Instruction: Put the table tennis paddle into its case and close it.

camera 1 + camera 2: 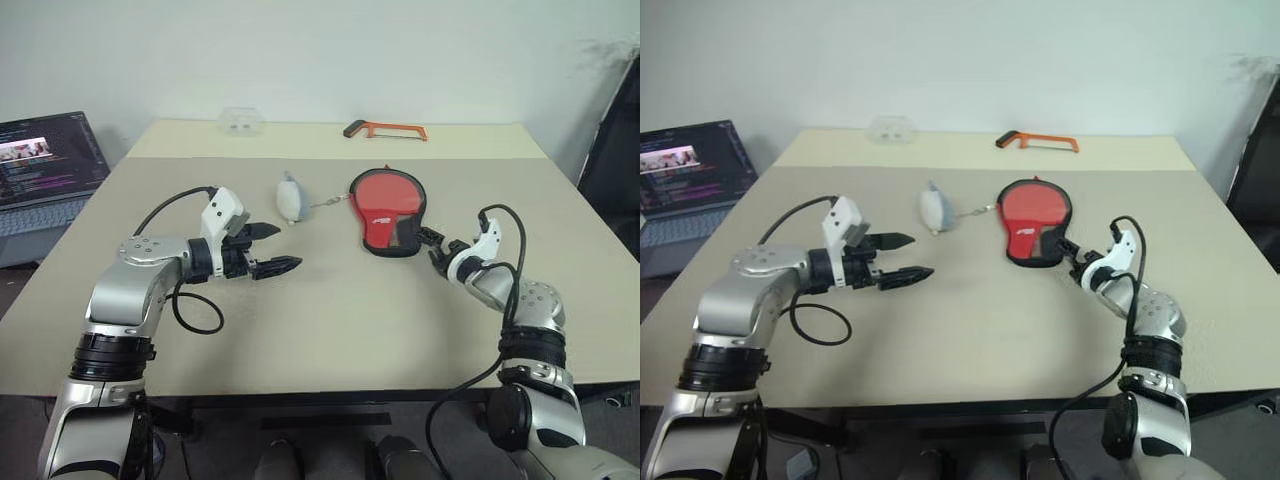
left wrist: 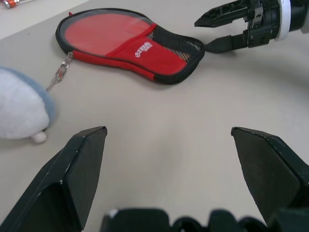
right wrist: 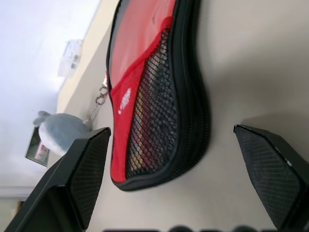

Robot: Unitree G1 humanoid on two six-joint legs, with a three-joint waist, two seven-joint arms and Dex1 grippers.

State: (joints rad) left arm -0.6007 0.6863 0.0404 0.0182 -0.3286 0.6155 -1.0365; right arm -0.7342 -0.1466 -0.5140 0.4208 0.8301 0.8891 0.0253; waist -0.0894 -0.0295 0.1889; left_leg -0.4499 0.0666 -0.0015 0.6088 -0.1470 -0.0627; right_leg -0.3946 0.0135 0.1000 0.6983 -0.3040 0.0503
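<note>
While the case (image 1: 388,211) lies flat on the table (image 1: 330,320) right of centre, paddle apparently inside, you have both claws wide: right claw (image 1: 433,246) at its near end, left claw (image 1: 268,250) well apart. Next, likely check the zip.

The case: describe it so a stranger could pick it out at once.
On the beige table, look right of centre, just ahead of the right claw. The case lies flat there, paddle-shaped, red with black mesh and edging, unlike the pale round plush toy chained beside it or the orange hacksaw behind.
</note>
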